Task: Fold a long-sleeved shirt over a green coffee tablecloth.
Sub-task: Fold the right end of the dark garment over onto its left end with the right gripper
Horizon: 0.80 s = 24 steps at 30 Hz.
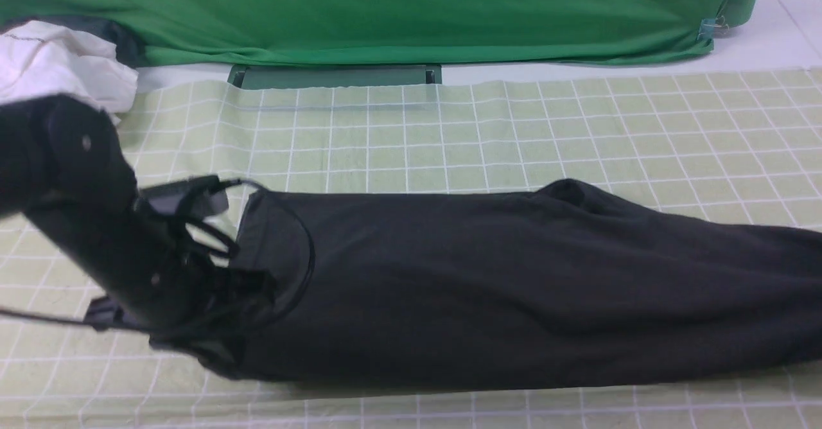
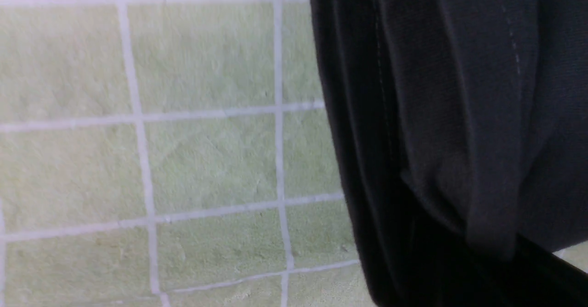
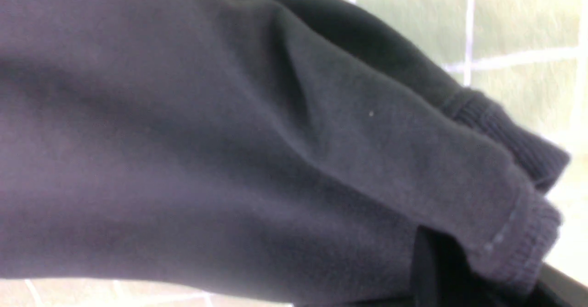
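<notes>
Front view, grasp step: left hand (image 1: 212, 345) and right hand (image 3: 429, 270) each grip one end of the long-sleeved shirt (image 1: 481, 288); the fold next likely requires the left hand to let go.

Long-sleeved shirt (image 1: 488, 288) of matt charcoal knit cloth, faintly fuzzy, ribbed at the cuff (image 3: 523, 233), green coffee tablecloth (image 1: 514, 133) of matt woven cloth with a slight nap, bright green fabric (image 1: 385, 11) smooth and matt, white garment (image 1: 58, 63) of crumpled cloth
</notes>
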Available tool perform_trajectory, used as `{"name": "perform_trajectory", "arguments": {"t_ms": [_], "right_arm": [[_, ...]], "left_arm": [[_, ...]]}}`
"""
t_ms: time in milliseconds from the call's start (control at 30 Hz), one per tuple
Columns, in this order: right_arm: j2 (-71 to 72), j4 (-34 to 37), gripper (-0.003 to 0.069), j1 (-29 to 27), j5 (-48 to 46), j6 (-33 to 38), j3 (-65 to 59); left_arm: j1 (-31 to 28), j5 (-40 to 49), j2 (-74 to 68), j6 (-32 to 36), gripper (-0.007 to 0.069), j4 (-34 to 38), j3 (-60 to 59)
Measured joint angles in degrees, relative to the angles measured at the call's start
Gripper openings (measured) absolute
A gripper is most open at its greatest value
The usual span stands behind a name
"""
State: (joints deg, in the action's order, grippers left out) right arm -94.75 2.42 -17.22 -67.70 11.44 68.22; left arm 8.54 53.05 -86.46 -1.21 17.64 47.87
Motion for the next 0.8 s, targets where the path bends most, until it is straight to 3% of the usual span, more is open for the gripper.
{"name": "perform_trajectory", "arguments": {"t_ms": [167,367,433,600,800], "right_arm": [[4.7,-0.1,0.0043,-0.1,1.2,-0.1,-1.6],[6.8,0.2,0.0043,-0.1,0.6,-0.4,-1.1],[7.7,2.3,0.0043,-0.1,-0.8,-0.4,1.3],[9.9,10.1,0.0043,0.8,-1.6,-0.4,5.9],[12.3,15.7,0.0043,12.3,1.9,-5.2,7.1]], "left_arm": [[2.0,-4.9,0.4,-1.6,0.0098,0.4,-6.2],[2.3,-0.6,0.6,-1.8,0.0261,-4.1,-3.0],[2.3,2.5,0.7,-3.2,0.0336,-8.0,0.8],[2.3,6.7,0.7,-4.9,0.0430,-11.4,8.6],[1.9,8.0,0.7,-6.5,0.0455,-11.5,20.3]]}}
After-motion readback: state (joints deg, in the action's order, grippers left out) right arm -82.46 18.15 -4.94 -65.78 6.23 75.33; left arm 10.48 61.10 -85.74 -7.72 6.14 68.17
